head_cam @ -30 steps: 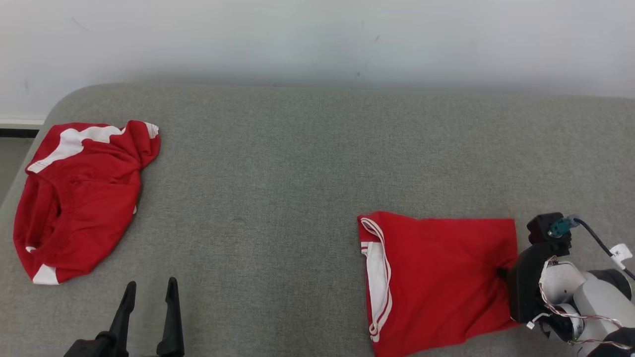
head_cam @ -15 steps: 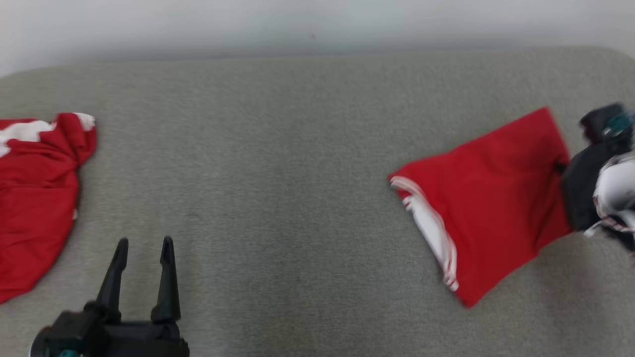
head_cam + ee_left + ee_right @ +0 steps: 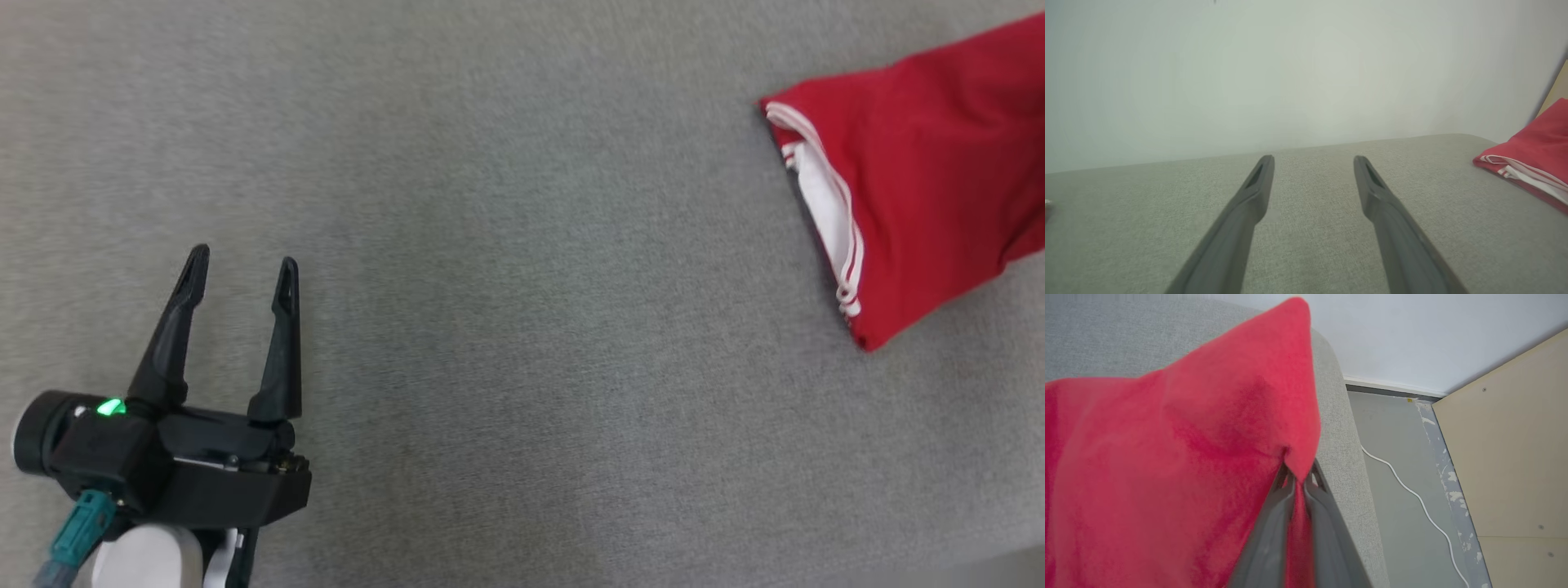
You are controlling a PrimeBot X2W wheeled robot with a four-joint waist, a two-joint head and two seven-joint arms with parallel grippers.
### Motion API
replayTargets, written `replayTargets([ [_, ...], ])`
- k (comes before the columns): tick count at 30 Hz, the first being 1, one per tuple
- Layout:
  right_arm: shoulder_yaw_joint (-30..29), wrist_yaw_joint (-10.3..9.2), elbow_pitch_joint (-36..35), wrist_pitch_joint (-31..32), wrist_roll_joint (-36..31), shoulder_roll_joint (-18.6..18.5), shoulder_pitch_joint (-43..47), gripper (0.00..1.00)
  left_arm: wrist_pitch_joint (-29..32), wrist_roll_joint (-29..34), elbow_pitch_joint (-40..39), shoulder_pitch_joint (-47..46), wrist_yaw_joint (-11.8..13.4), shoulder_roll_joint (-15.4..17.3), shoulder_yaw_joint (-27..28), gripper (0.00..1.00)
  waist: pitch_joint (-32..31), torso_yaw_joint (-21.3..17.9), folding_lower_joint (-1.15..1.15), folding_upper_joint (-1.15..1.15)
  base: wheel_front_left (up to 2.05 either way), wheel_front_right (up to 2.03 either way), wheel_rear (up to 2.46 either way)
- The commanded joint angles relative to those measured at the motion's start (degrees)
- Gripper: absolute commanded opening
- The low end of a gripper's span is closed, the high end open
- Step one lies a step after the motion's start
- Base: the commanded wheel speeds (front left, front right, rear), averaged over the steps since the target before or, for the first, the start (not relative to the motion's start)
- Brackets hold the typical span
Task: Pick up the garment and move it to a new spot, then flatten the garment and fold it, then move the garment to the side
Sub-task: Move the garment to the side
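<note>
Count: two grippers are seen, each with two dark fingers; one red garment with white trim; one white cable; one beige board.
Left edge scrap [image 3: 1046, 206]: a sliver of red and white is cut off at the left border of the left wrist view, too small to be identified.
Left gripper [image 3: 242, 261]: it is found at the lower left of the head view, over the padded grey surface [image 3: 522, 343], with a green light lit on its body.
Left fingers [image 3: 1241, 216]: they are spread wide apart and nothing is held between them; the surface is not touched.
Gap between gripper and garment: the two are well apart, with bare grey fabric between.
Garment [image 3: 922, 163]: it is held up, folded, over the padded grey surface at the upper right of the head view, its white-trimmed edge turned toward the left gripper.
Garment, cut off: its right part is lost past the head view's border.
Right gripper [image 3: 1298, 479]: it is placed at the garment's far edge, beside the rounded end of the surface.
Right fingers [image 3: 1274, 531]: they are pressed together on a pinch of red cloth; the tips are covered by the fabric.
Floor beyond: the cable [image 3: 1412, 494] is trailed across it, and the board [image 3: 1515, 437] is set at the right.
</note>
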Motion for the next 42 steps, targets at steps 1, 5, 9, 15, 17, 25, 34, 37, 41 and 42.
replayTargets([
  [1, -1.72, -0.17, 0.20, -2.33, -0.90, 0.60, -1.43, 0.00, 0.00, 0.12, -0.54, -1.26, -0.11, 1.12, -0.17, 1.00, 5.36, -4.90, -0.02, -0.01, 0.00, 0.00, 0.00],
  [5, -3.02, -0.17, 1.93, -5.33, -3.66, -0.77, -2.11, 0.00, 0.00, 0.18, -0.80, -3.02, -0.18, 1.91, -0.77, 1.00, 6.19, -5.42, -0.02, -0.01, 0.00, 0.00, 0.00],
  [9, -3.93, -0.17, 2.29, -7.27, -4.51, 0.05, -2.10, 0.00, 0.00, 0.39, -0.87, -3.70, -0.17, 2.67, -1.34, 1.00, 6.50, -5.87, -0.02, -0.01, 0.00, 0.00, 0.00],
  [15, -2.60, -0.17, 1.36, -9.55, -6.96, 0.00, -2.90, 0.00, -0.01, -0.27, -0.72, -4.09, -0.20, 3.33, -1.69, 1.00, 6.77, -5.76, -0.02, -0.01, 0.00, 0.00, 0.00],
  [17, -2.41, -0.17, 1.38, -10.39, -7.94, -0.63, -3.32, 0.00, 0.00, -0.43, -0.59, -4.04, -0.15, 3.49, -1.86, 1.00, 6.68, -5.45, -0.02, -0.01, 0.00, 0.00, 0.00],
  [25, -1.87, -0.17, 2.78, -12.48, -10.02, -0.43, -3.02, 1.00, 0.00, -1.04, -0.08, -2.53, -0.17, 3.02, -1.53, 1.00, 5.12, -4.09, -0.02, -0.01, 0.00, 0.00, 0.00],
  [34, -1.39, -0.17, 2.57, -18.51, -8.96, 1.82, -0.23, 1.00, 0.00, -1.12, 1.61, -0.46, 0.04, 1.55, -0.69, 1.00, 0.31, -2.90, -0.02, -0.01, 0.00, 0.00, 0.00],
  [37, -1.60, -0.17, 0.64, -24.77, -6.01, 5.12, 2.77, 1.00, 0.00, -0.87, 3.27, 2.05, 0.69, 0.64, 0.73, 1.00, -4.28, -2.45, -0.02, -0.01, 0.00, 0.00, 0.00],
  [41, -2.58, -0.17, -1.62, -29.46, -2.31, 8.41, 8.17, 1.00, 0.00, -1.40, 4.95, 5.56, 1.12, -0.31, 2.40, 1.00, -10.30, -1.34, -0.02, -0.01, 0.00, 0.00, 0.00],
  [42, -2.70, -0.17, -2.23, -30.21, -1.46, 9.00, 9.68, 1.00, 0.00, -1.56, 5.28, 6.65, 1.13, -0.59, 2.84, 1.00, -11.77, -1.08, -0.02, -0.01, 0.00, 0.00, 0.00],
])
